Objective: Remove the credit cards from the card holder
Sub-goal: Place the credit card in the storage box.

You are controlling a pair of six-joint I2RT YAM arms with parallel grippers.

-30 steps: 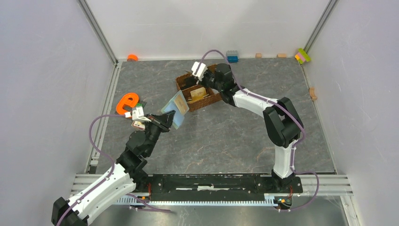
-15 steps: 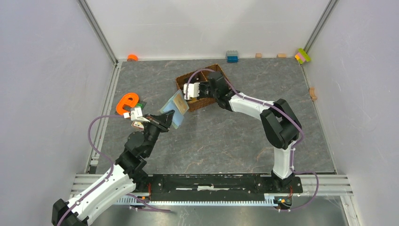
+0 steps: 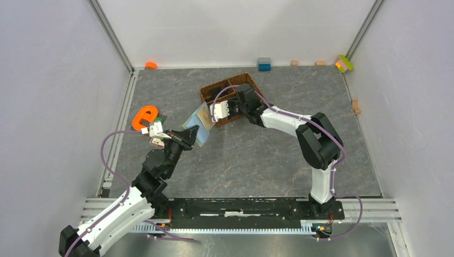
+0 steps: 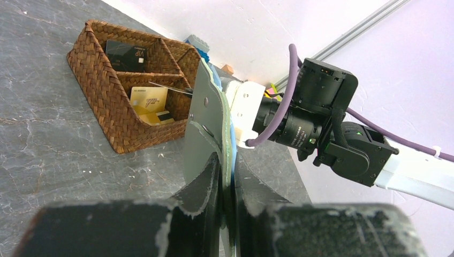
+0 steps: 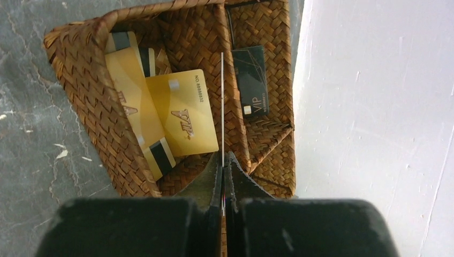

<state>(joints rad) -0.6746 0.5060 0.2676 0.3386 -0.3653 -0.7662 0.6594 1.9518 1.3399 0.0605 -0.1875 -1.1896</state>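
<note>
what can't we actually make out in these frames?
- Slots of the card holder: edge-on in the left wrist view, small in the top view; a tan card shows, but whether any more cards are inside is unknown.
- The card in the right gripper: edge-on in the right wrist view, face unreadable; the right arm covers it from above.
- The basket: partly under the right arm in the top view.

credit cards at least 4 | card holder 1 | basket 1 | orange e-shape 1
</note>
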